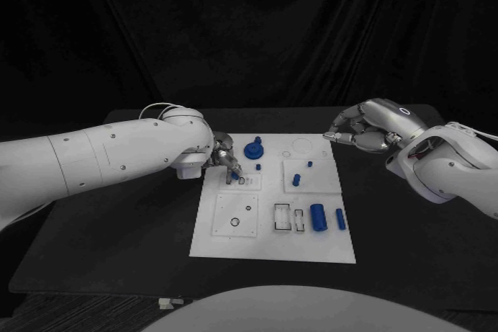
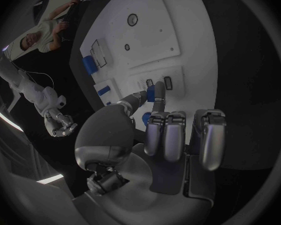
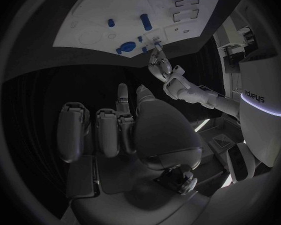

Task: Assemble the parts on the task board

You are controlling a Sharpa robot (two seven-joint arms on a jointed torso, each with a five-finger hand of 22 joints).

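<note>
The left hand (image 1: 223,161) reaches over the far-left part of the task board (image 1: 272,249), thumb and a finger pinching a small blue part (image 2: 151,96) just above two small dark slots (image 2: 159,83) in the plate. Just beyond its fingertips stands a blue knob-shaped part (image 1: 253,150), with a short blue peg (image 1: 296,179) on a raised square a little further across. Farther from that hand, toward the board's other side, lie a thick blue cylinder (image 1: 317,218) and a slim blue pin (image 1: 340,218). Well apart, the right hand (image 1: 365,132) hovers off the board's far corner over the black tabletop (image 1: 114,238), fingers curled in, holding nothing.
</note>
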